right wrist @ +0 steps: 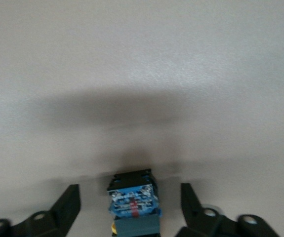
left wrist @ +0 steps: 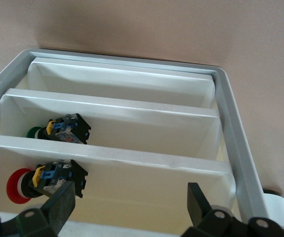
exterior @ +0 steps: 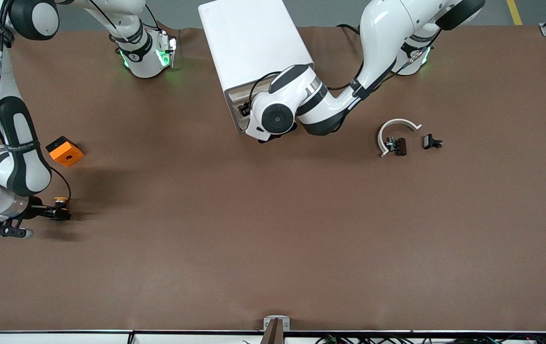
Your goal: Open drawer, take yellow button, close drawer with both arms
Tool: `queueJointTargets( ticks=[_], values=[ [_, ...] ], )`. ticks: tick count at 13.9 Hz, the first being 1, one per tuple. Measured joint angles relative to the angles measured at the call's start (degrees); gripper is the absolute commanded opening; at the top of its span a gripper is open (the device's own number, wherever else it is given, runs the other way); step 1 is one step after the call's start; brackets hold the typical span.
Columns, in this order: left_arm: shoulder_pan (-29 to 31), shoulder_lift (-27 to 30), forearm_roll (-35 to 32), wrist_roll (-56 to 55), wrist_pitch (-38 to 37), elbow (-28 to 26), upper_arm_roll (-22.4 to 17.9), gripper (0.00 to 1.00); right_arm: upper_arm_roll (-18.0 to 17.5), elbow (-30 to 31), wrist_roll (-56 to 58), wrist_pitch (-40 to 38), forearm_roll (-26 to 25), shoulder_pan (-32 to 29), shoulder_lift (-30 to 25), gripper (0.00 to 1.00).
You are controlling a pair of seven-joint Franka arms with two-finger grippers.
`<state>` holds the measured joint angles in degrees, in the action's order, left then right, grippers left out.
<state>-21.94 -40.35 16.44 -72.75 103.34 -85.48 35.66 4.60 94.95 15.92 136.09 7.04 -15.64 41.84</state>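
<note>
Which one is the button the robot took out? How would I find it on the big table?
Start at the right arm's end of the brown table, where the orange square block sits. Nearer the front camera than that block, the button rests on the table between the open fingers of the right gripper. It is far smaller than the block, with a round orange-yellow cap on a dark black-blue body.

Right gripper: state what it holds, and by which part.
Nothing. The right gripper is open; the button sits between its fingers untouched, on the table.
</note>
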Motion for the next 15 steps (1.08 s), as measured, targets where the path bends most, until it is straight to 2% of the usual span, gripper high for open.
queueJointTargets(
  ticks=[3,5,9,12,15],
  values=[
    [0.11,0.0,-0.65,-0.36,0.13,0.83,-1.79,1.0,-0.41,-3.13,0.0,-5.85,0.0,0.52,-0.25,1.0],
    [0.74,0.01,-3.5,-0.36,0.14,2.33,-2.46,1.0,-0.48,-6.27,0.0,-11.52,0.0,0.86,-1.14,1.0],
    [3.92,1.3,-8.54,-0.41,0.18,5.67,-2.64,1.0,-0.54,-8.82,-1.51,-21.27,0.01,2.87,-6.17,1.0],
    [9.03,5.4,-11.37,-0.13,-0.4,6.7,-2.65,1.0,-0.47,-9.27,-5.1,-28.57,-1.44,5.87,-11.95,1.0],
    [14.71,10.9,-11.84,4.65,-5.69,6.89,-2.7,1.0,-0.51,-11.92,-7.76,-36.82,-2.82,7.68,-17.43,1.0]
  ],
)
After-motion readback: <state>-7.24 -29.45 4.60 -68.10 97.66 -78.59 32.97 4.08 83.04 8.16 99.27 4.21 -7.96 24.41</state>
